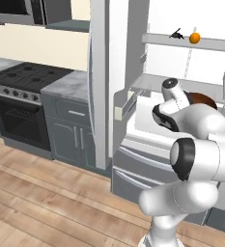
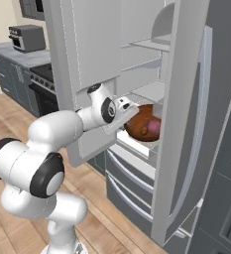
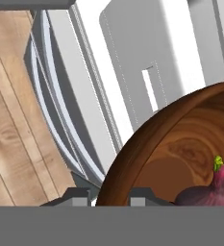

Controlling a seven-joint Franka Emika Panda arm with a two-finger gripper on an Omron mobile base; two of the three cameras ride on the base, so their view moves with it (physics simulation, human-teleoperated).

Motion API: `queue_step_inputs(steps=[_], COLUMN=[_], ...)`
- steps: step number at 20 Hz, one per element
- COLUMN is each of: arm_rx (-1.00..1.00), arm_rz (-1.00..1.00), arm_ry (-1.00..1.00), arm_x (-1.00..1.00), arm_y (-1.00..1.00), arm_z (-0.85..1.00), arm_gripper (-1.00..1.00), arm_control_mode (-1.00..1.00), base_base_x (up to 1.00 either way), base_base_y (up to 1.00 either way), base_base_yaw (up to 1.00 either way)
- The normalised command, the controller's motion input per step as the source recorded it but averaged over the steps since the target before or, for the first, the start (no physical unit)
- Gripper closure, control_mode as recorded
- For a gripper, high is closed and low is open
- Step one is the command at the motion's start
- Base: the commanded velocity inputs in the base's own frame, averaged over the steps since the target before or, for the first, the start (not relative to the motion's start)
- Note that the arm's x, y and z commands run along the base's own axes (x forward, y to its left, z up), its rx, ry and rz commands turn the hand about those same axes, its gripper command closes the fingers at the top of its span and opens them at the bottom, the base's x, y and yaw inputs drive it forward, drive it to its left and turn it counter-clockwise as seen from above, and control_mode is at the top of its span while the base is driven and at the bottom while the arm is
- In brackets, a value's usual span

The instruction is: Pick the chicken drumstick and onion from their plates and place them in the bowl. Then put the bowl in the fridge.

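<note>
A black stove (image 1: pixel 24 79) with its oven sits at the left, grey cabinets (image 1: pixel 70 130) beside it. A bright orange rests at upper right. A toaster oven (image 2: pixel 27 37) stands at upper left. Wooden floor (image 1: pixel 36 202) runs below.

No text, label, brand, number or sign can be read in any of the views.
</note>
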Motion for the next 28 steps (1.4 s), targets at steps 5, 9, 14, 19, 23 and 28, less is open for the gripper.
queue_step_inputs(steps=[5,9,14,19,23,28], arm_rx=[-0.01,-0.03,-0.09,-0.13,-0.06,0.0], arm_rz=[0.31,0.34,0.13,0.0,0.0,0.0], arm_ry=[0.15,0.13,0.06,0.0,-0.01,-0.09], arm_x=[0.0,-0.05,-0.06,0.09,0.28,0.14], arm_y=[-0.09,-0.2,-0.2,-0.09,-0.01,-0.15], arm_z=[0.18,0.31,0.37,0.2,0.08,0.23], arm_gripper=[1.0,1.0,1.0,1.0,1.0,1.0], arm_control_mode=[-1.0,-1.0,-1.0,-1.0,-1.0,-1.0], base_base_x=[0.0,0.0,0.0,0.0,0.0,0.0], base_base_y=[0.0,0.0,0.0,0.0,0.0,0.0], base_base_yaw=[0.0,0.0,0.0,0.0,0.0,0.0])
